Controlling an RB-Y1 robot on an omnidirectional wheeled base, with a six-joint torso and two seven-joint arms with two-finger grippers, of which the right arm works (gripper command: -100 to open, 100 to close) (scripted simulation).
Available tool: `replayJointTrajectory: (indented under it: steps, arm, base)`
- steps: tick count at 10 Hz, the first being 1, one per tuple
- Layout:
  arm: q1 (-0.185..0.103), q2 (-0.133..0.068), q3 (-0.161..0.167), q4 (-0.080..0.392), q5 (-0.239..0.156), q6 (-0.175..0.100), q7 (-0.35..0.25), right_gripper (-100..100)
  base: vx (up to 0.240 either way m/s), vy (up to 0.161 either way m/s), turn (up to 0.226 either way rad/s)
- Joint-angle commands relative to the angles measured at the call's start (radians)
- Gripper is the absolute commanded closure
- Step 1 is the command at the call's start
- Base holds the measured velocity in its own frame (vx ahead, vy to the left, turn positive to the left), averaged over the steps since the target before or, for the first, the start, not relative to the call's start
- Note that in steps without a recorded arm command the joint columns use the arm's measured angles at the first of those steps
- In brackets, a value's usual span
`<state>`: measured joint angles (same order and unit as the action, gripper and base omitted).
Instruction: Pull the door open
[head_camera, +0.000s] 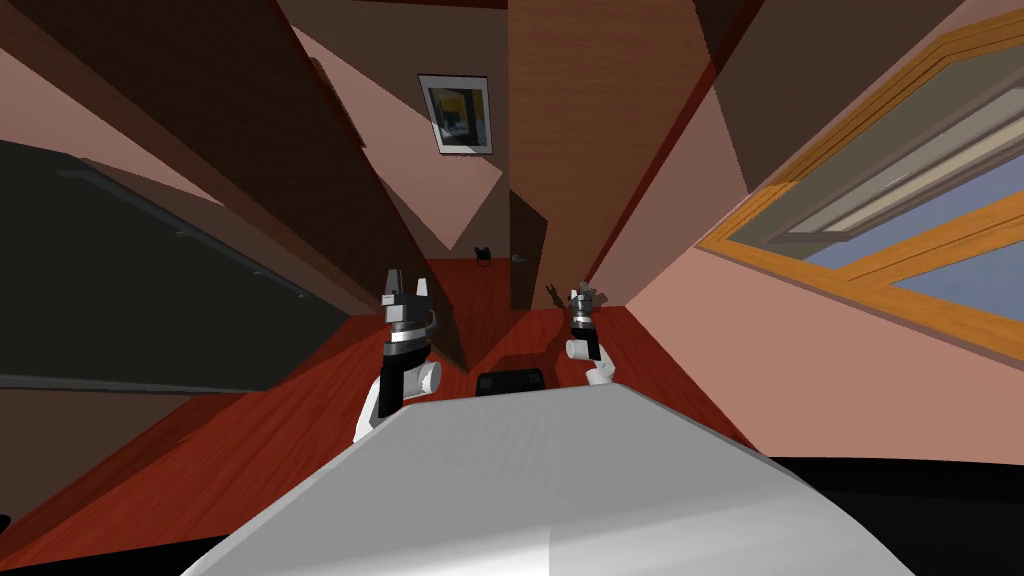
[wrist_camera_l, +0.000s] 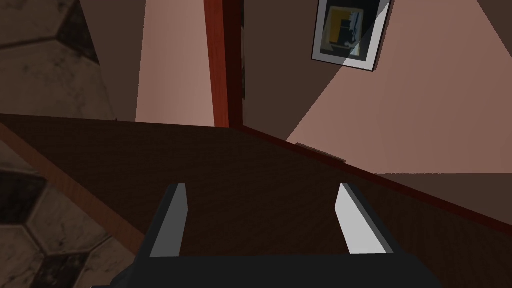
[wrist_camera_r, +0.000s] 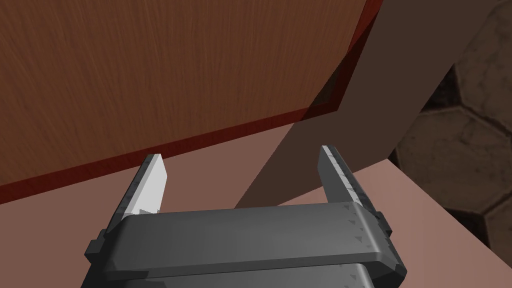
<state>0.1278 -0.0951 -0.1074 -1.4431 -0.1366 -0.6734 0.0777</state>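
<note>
Reddish wood floor and pink walls run to the flat, wood-grained brown door with dark red trim. Before that door, left pincer and right pincer both gape, empty.

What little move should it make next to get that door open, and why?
Probably drive forward toward the brown door: the left pincer and right pincer both stand open and empty, and what looks like a small handle lies well beyond them.

Left end effector spread, dark brown panel
</note>
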Motion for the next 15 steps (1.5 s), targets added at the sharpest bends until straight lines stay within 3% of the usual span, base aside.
replayJointTrajectory:
  steps: [1,2,3,13,14,15]
  arm:
    - [-0.015,0.000,-0.002,0.037,-0.002,-0.006,0.004,-100]
    - [-0.028,0.000,-0.003,0.067,-0.004,-0.012,0.007,-100]
    - [-0.028,0.000,-0.003,0.067,-0.004,-0.012,0.007,-100]
    - [-0.153,0.012,-0.016,0.369,-0.024,-0.072,0.036,-100]
    - [-0.153,0.012,-0.016,0.369,-0.024,-0.072,0.036,-100]
    - [-0.166,0.014,-0.017,0.398,-0.026,-0.078,0.039,-100]
  base:
    - [0.057,0.001,0.012]
    - [0.070,-0.002,0.025]
    - [0.052,0.004,0.007]
    - [0.096,0.009,0.025]
    - [0.058,0.003,0.009]
    - [0.047,0.012,0.022]
